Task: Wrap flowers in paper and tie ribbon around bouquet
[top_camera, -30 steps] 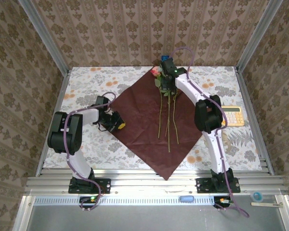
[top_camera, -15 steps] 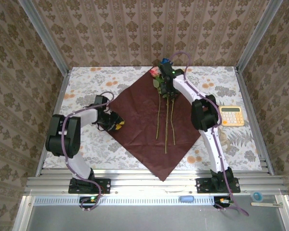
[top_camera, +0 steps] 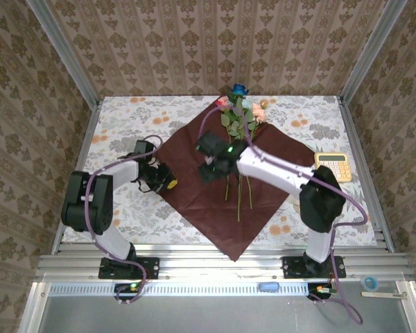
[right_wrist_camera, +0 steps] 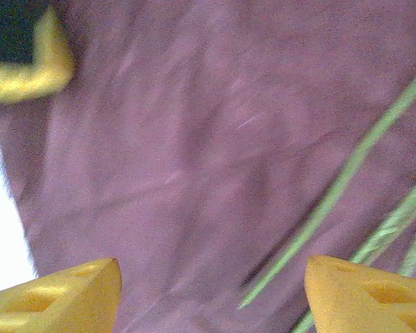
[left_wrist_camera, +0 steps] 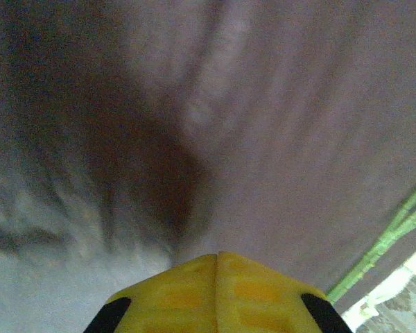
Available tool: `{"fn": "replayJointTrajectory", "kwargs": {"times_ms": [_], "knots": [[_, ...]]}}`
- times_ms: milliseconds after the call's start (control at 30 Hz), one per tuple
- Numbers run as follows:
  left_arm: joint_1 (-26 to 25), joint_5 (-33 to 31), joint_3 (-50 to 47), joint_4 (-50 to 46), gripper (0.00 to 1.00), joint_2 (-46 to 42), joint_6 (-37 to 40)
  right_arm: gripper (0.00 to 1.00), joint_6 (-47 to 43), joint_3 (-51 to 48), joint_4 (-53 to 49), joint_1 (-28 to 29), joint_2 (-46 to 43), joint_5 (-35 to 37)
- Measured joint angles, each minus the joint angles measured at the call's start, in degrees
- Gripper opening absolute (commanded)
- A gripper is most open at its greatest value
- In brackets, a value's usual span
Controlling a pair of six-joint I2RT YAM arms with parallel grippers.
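The maroon paper [top_camera: 263, 163] lies flat as a diamond on the tablecloth. On it lie the flowers [top_camera: 237, 114], heads at the far corner and stems [top_camera: 239, 198] running toward me. My left gripper [top_camera: 170, 182] is at the paper's left edge with its yellow fingertips [left_wrist_camera: 194, 277] shut together. The blurred paper [left_wrist_camera: 319, 139] creases down into them. My right gripper [top_camera: 208, 166] hovers open over the paper [right_wrist_camera: 194, 139], left of the green stems [right_wrist_camera: 347, 177], with nothing between its fingers [right_wrist_camera: 55, 295]. The ribbon is hidden.
A yellow calculator [top_camera: 333, 166] lies to the right of the paper. Patterned walls and metal rails enclose the table [top_camera: 118, 125]. The left gripper's yellow finger [right_wrist_camera: 28, 69] shows at the upper left of the right wrist view, near the white cloth [right_wrist_camera: 0, 208].
My right gripper left the flower heads at the far corner, swung back to the paper's left middle and opened. The flower heads now lie uncovered. My left arm stayed at the paper's edge.
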Motion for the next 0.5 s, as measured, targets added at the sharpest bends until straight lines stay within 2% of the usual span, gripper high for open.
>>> {"fn": "replayJointTrajectory", "kwargs": {"times_ms": [133, 233, 367, 500], "knots": [[0.94, 1.05, 2.08, 0.02, 0.05, 3.5, 1.49, 0.77, -0.04, -8.13, -0.48, 10.19, -0.46, -1.14], [0.94, 1.07, 3.93, 0.2, 0.05, 5.14, 2.51, 0.79, 0.11, -11.93, -1.03, 15.02, -0.46, -1.6], [0.94, 1.18, 4.46, 0.31, 0.05, 5.73, 3.13, 0.79, 0.66, -14.95, -1.05, 16.65, -0.44, -1.7], [0.94, 1.25, 4.48, 0.31, 0.05, 5.73, 3.15, 0.71, 1.22, -15.15, -0.96, 15.98, 0.48, -0.85]]}}
